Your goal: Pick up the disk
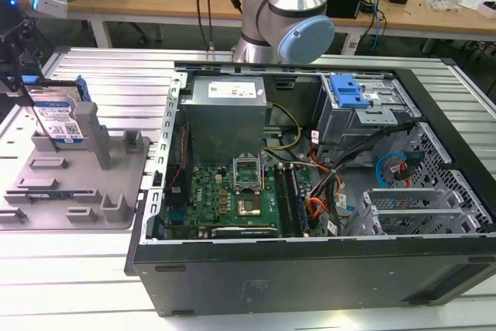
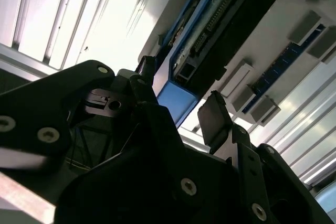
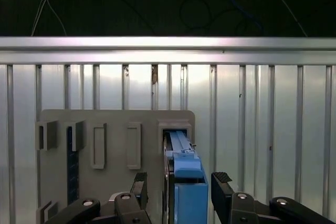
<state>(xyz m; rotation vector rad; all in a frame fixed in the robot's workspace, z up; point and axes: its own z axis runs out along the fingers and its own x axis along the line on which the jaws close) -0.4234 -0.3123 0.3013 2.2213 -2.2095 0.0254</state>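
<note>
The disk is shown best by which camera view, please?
The exterior view: the disk stands upright in the grey fixture, label facing the camera. Both wrist views catch its blue-railed edge end-on between the fingers of the open gripper.

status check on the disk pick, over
Gripper open, straddling disk. Disk upright in grey fixture, not lifted. Nothing in the way.
</note>
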